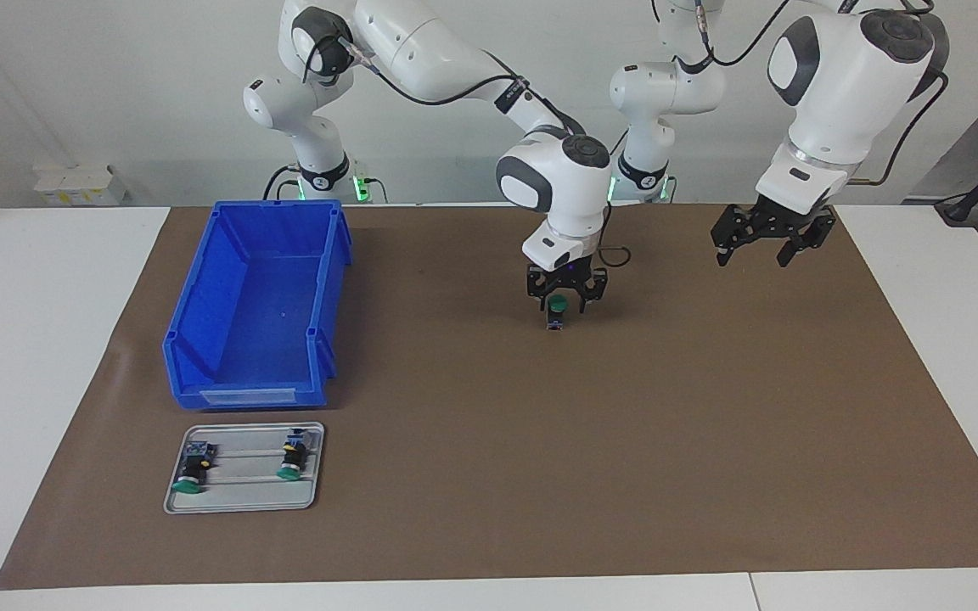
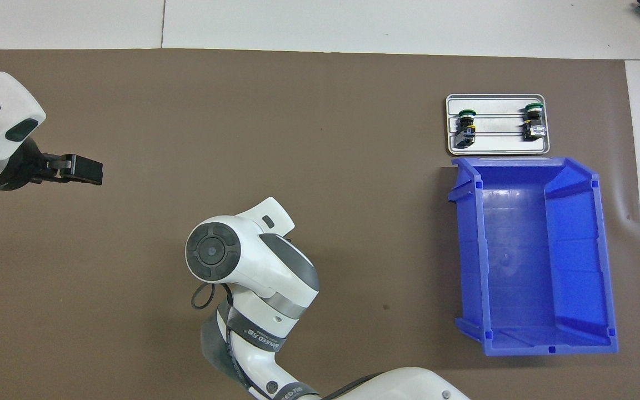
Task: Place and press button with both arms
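The button (image 1: 557, 307) stands upright on the brown mat near the middle of the table, green cap up, black body and bluish base below. My right gripper (image 1: 564, 307) is down around it, its fingers on either side of the cap with a small gap showing, so it is open. In the overhead view the right arm's wrist (image 2: 242, 255) hides both the gripper and the button. My left gripper (image 1: 771, 246) hangs open and empty above the mat toward the left arm's end of the table, and the overhead view shows the left gripper (image 2: 84, 168) there too.
A blue bin (image 1: 277, 206) stands empty toward the right arm's end. Farther from the robots than the bin lies a grey tray (image 1: 243, 502) holding two more green-capped buttons (image 1: 193, 468) (image 1: 292, 458) on their sides. Overhead: the bin (image 2: 575, 194), the tray (image 2: 498, 147).
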